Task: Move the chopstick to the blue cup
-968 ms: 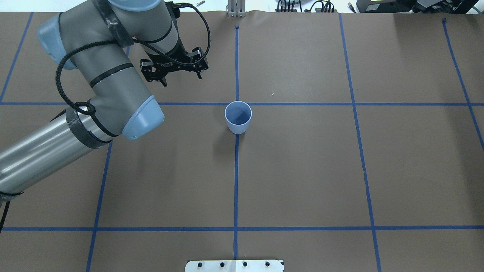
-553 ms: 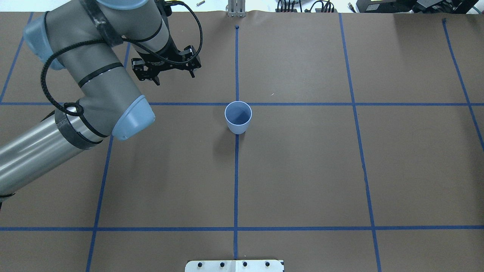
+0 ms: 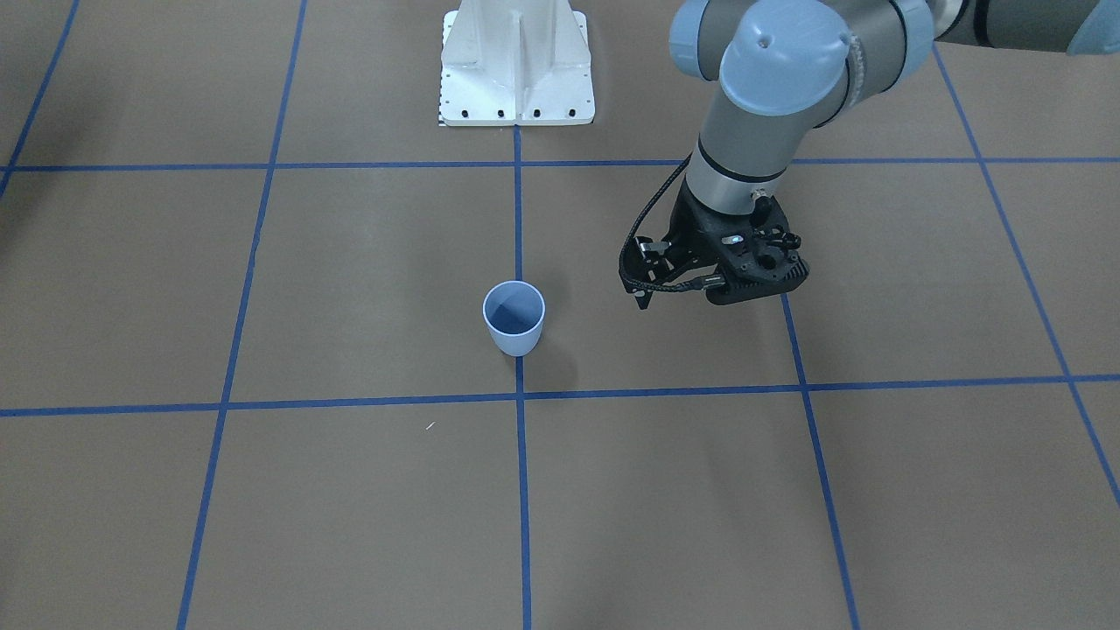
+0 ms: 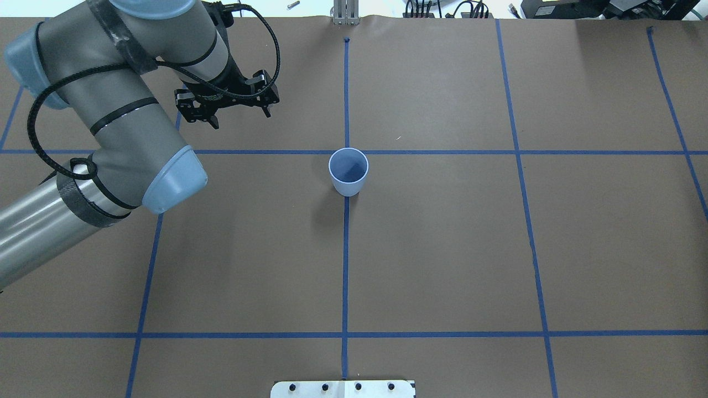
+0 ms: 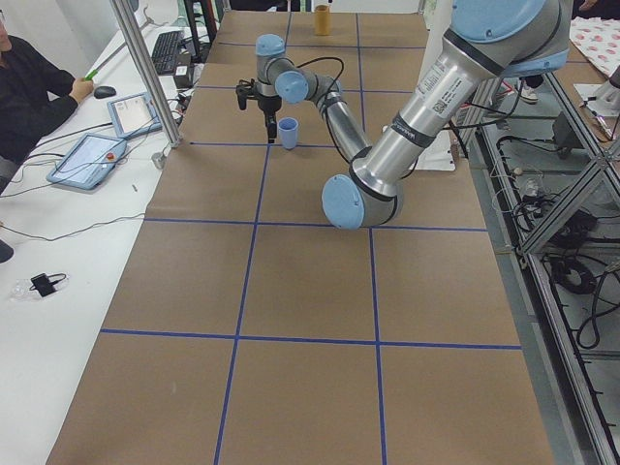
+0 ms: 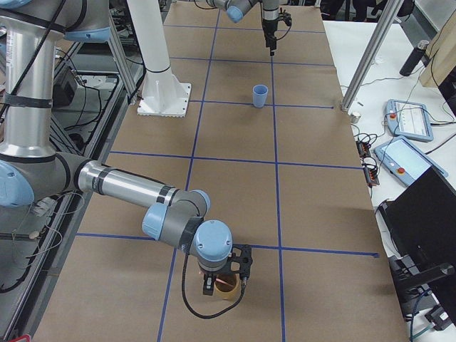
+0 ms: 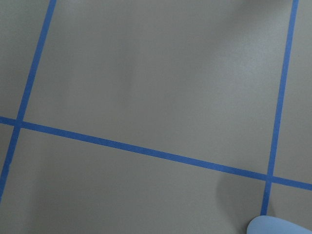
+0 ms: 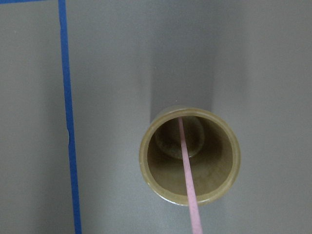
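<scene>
The blue cup (image 4: 348, 172) stands upright and empty at the table's middle, on a blue tape crossing; its rim shows at the bottom right of the left wrist view (image 7: 280, 225). My left gripper (image 4: 241, 117) is open and empty, pointing down, to the left of the cup and beyond it, well apart. The pink chopstick (image 8: 187, 180) leans inside a tan cup (image 8: 146, 161) at the table's right end. My right gripper (image 6: 225, 283) hangs just above that tan cup (image 6: 228, 292). Its fingers do not show in the wrist view, but it is open.
The white robot base plate (image 3: 516, 70) sits at the robot's side of the table. Blue tape lines grid the brown paper. A side bench beyond the far edge holds tablets (image 6: 406, 117), and a metal post (image 6: 370, 57) stands there.
My left arm has swung to the left, away from the blue cup. Its gripper has stayed open. The cup has not moved.
</scene>
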You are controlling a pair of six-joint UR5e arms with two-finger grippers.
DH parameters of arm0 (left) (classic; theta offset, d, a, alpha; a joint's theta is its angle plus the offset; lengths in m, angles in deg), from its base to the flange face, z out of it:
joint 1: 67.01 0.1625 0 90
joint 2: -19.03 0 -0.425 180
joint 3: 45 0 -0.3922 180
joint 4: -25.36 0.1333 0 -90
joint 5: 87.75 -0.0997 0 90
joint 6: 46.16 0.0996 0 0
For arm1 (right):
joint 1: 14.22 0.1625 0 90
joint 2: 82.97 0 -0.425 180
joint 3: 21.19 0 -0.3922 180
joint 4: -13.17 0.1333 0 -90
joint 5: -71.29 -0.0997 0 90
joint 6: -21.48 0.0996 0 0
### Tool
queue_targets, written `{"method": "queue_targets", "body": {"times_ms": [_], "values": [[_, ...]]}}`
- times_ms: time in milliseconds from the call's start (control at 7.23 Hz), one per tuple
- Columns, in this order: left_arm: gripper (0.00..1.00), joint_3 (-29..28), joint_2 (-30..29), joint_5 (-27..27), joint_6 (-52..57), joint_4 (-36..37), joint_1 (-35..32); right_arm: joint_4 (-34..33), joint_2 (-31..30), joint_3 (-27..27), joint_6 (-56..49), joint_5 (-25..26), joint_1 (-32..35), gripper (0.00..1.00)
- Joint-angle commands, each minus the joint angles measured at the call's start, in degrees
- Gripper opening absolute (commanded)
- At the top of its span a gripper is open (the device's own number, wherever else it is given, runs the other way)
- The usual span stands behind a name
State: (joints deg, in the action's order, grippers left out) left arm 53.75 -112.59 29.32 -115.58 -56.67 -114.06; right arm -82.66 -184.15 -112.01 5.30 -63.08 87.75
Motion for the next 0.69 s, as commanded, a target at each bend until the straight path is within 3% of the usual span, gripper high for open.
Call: {"method": "queue_targets", "body": {"times_ms": [0,277,553], "values": [[0.99,0.04,-0.05,0.0,0.08,0.29,0.12,0.12,-0.25,-0.5,0.0,0.16,1.21,0.7],[0.99,0.04,-0.05,0.0,-0.01,0.29,0.12,0.12,0.19,-0.41,-0.09,0.33,1.3,0.6],[0.99,-0.22,0.04,0.0,-0.01,0.29,0.3,0.12,0.27,-0.5,-0.09,0.51,1.3,0.4]]}}
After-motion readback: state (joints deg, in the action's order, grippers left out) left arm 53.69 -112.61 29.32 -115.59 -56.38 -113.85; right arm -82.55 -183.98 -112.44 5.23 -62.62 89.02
